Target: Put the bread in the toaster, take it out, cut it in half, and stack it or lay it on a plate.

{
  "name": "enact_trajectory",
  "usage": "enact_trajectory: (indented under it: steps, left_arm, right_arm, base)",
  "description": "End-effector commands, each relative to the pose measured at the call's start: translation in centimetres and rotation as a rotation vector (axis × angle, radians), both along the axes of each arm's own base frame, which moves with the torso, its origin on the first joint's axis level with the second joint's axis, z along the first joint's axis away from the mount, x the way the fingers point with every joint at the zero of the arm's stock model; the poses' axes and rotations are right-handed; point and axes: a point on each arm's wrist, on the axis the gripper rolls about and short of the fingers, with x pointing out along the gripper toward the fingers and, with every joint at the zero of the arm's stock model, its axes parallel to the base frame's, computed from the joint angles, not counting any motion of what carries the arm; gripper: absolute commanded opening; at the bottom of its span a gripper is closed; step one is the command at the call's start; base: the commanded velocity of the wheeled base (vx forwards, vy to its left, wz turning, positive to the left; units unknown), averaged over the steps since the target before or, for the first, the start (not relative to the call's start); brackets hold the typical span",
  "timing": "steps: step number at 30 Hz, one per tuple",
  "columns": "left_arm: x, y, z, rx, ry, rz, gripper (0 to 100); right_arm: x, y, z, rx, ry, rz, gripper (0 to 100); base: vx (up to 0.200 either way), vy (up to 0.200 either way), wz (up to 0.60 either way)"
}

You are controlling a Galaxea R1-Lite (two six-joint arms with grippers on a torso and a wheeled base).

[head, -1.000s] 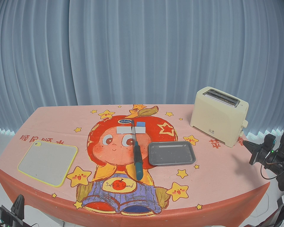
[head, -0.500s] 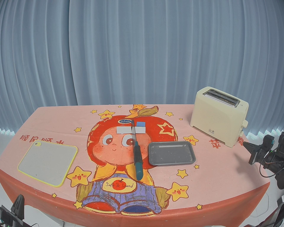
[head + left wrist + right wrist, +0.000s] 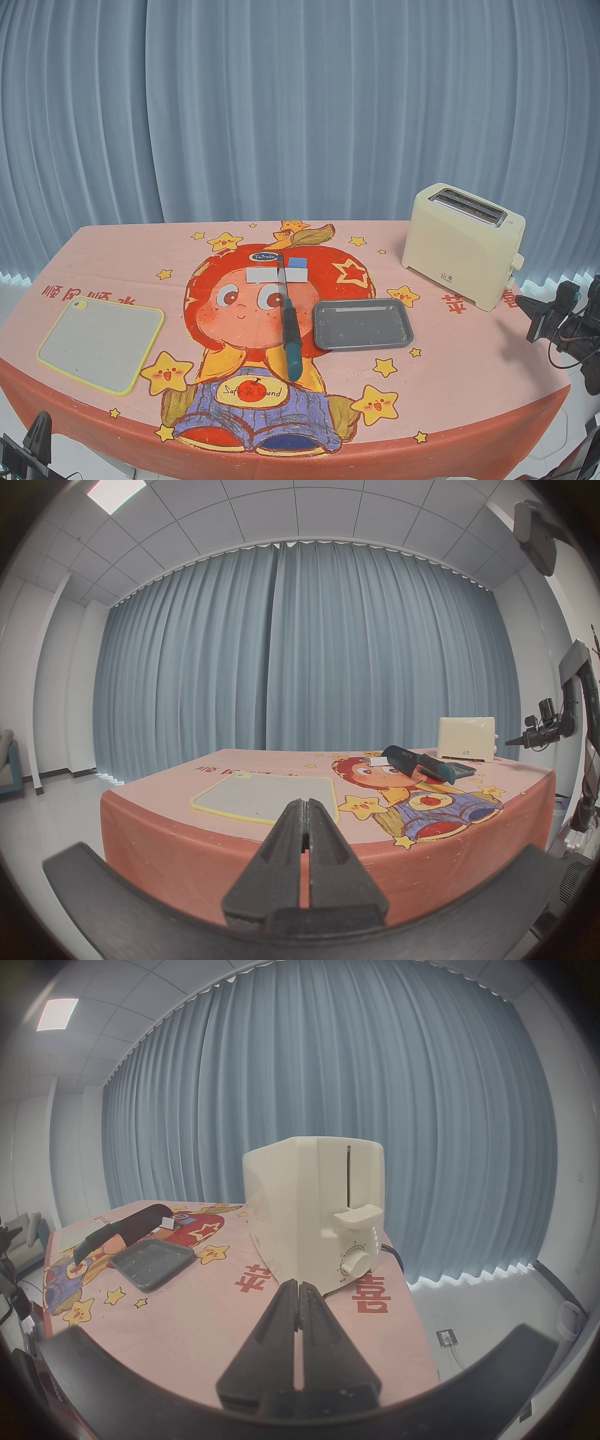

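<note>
In the head view, the toaster (image 3: pixel 462 244) is seen at the far right of the table (image 3: pixel 469 375). Its long axis is laid from far left to near right, with the lever end turned to the near right. The right gripper (image 3: pixel 522 304) is held off the table's right edge, near that end but apart from it, its tip pointed left. The left gripper (image 3: pixel 40 425) is kept low off the near left corner, well apart from the toaster, so the right arm is judged the nearer. Whether bread is held in the slots (image 3: pixel 467 208) cannot be told. The plate (image 3: pixel 362 324) is set right of centre. The knife (image 3: pixel 289 319) is laid just left of it, handle near, and the cutting board (image 3: pixel 100 342) lies at the near left.

In the left wrist view, the fingers are pressed together on nothing. The cutting board is found just ahead, the toaster far across.

In the right wrist view, the jaws are closed to a slit, empty. The toaster is faced squarely, its lever (image 3: pixel 357 1215) and dial (image 3: pixel 354 1262) straight ahead.
</note>
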Motion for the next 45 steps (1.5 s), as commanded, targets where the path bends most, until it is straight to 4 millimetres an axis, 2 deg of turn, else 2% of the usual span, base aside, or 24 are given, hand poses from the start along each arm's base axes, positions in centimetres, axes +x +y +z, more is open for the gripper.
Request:
enact_trajectory:
  steps: [1,33,45]
  left_arm:
    - [0.1,0.0,-0.5,0.0,0.012,0.001,0]
    - [0.1,0.0,-0.5,0.0,0.012,0.001,0]
    - [0.1,0.0,-0.5,0.0,0.012,0.001,0]
  right_arm:
    - [0.3,-0.3,0.0,0.0,-0.001,-0.008,0]
    - [1.4,-1.0,0.0,0.012,-0.002,-0.027,0]
    - [3.0,-1.7,-1.0,0.014,0.012,-0.045,0]
  base:
    - [0.0,0.0,0.0]
    - [0.0,0.0,0.0]
    - [0.0,0.0,0.0]
